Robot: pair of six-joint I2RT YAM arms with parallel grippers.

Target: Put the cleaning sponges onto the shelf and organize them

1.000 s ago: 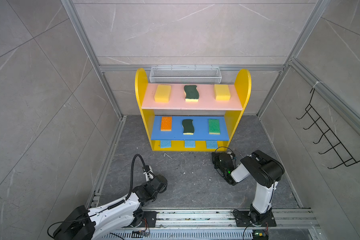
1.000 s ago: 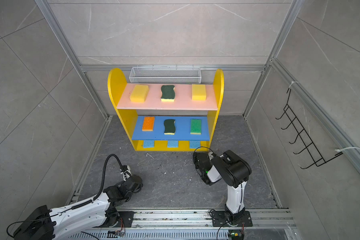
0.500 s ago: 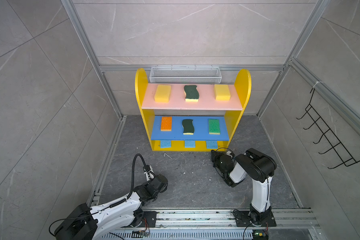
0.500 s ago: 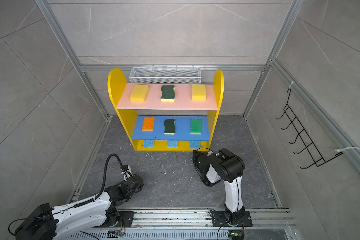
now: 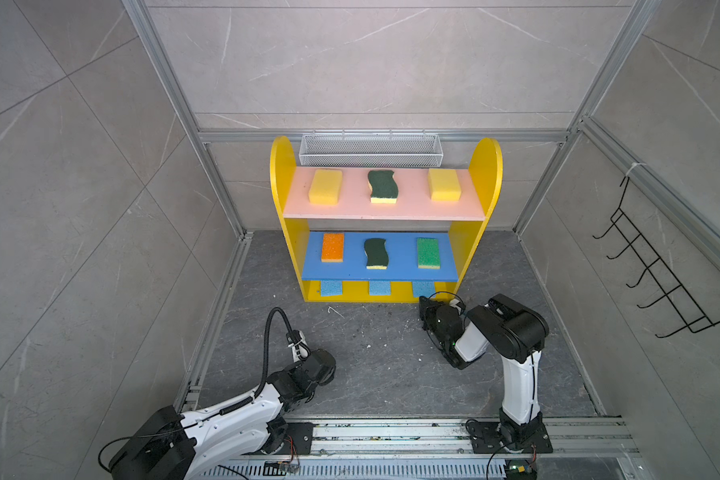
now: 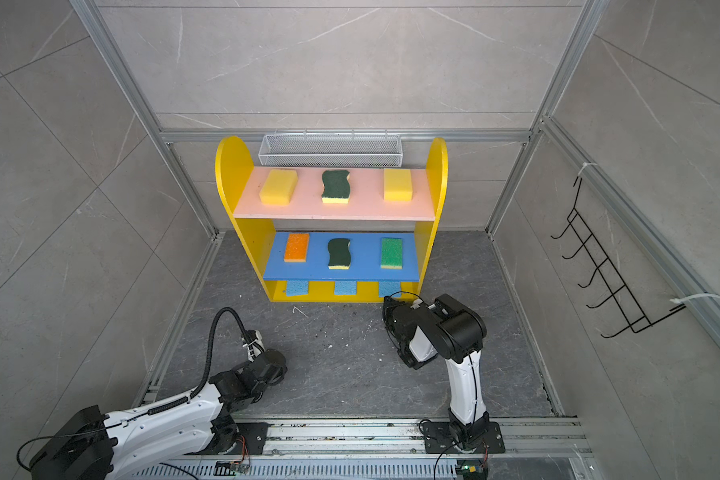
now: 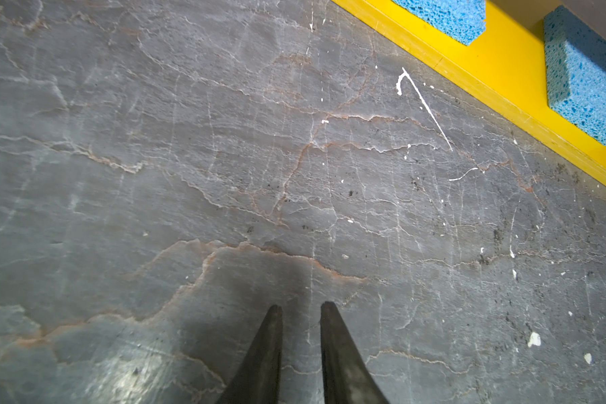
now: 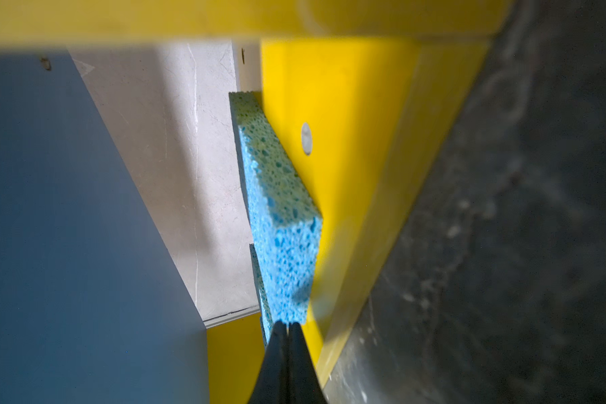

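Nine sponges (image 5: pixel 382 185) on shelf (image 5: pixel 485 174), three per level. Right wrist view alone shows right claw (image 8: pixel 287 325) clenched, empty, just beside a blue sponge (image 8: pixel 283 217) on the bottom board (image 8: pixel 350 105). Left claw (image 7: pixel 300 308) slightly parted, empty, over desk (image 7: pixel 207 168).

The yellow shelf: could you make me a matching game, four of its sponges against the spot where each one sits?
Things:
1. orange-topped sponge
2. bright-green-topped sponge
3. middle light-blue sponge
4. left yellow sponge

Places:
A. pink board, left end
B. blue board, right end
C. yellow base, under the blue board
D. blue board, left end

Pairs: 1-D, 2-B, 3-C, 4-A
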